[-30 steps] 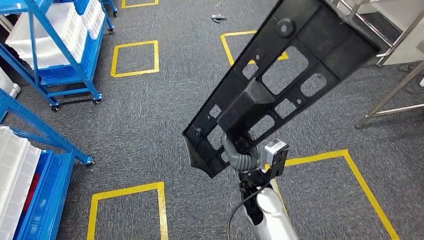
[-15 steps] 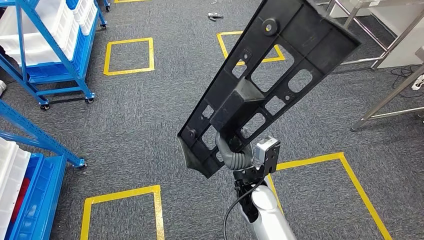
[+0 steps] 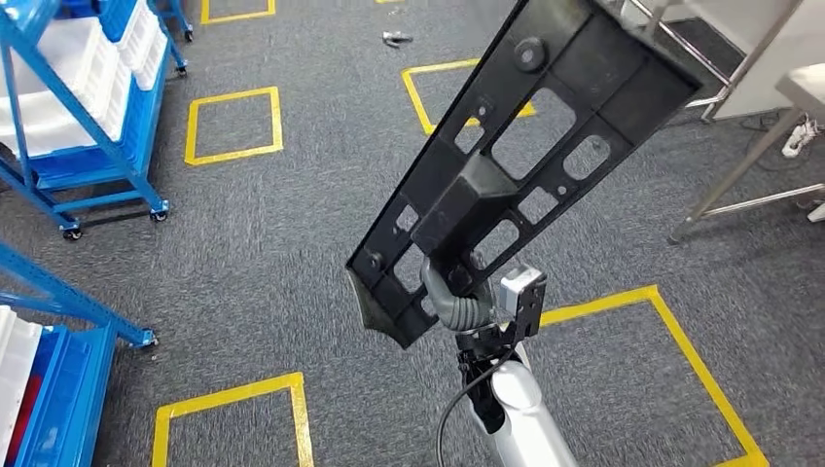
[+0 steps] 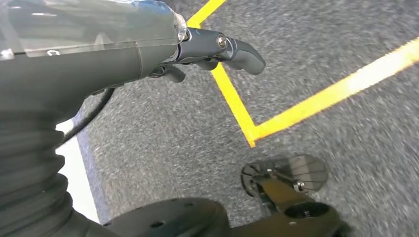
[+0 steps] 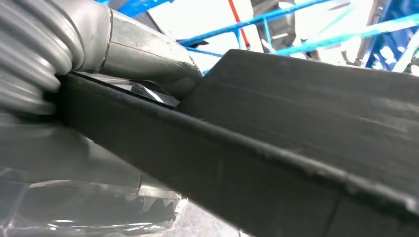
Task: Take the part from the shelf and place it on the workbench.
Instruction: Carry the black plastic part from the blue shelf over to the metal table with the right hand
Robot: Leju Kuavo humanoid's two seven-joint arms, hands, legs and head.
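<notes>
black part [image 3: 525, 156] in right robot hand [image 3: 452, 297]

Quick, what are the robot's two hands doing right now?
Right hand: holding the black part.
Left hand: holding nothing, fully open.

black part [image 3: 530, 146], yellow floor tape [image 3: 233, 125], blue shelving [image 3: 92, 126]

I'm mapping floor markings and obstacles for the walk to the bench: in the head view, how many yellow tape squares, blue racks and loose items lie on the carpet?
Yellow tape floor squares: 5
Blue metal shelf racks: 2
Small dark loose item on the grey carpet: 1
Total: 8
</notes>
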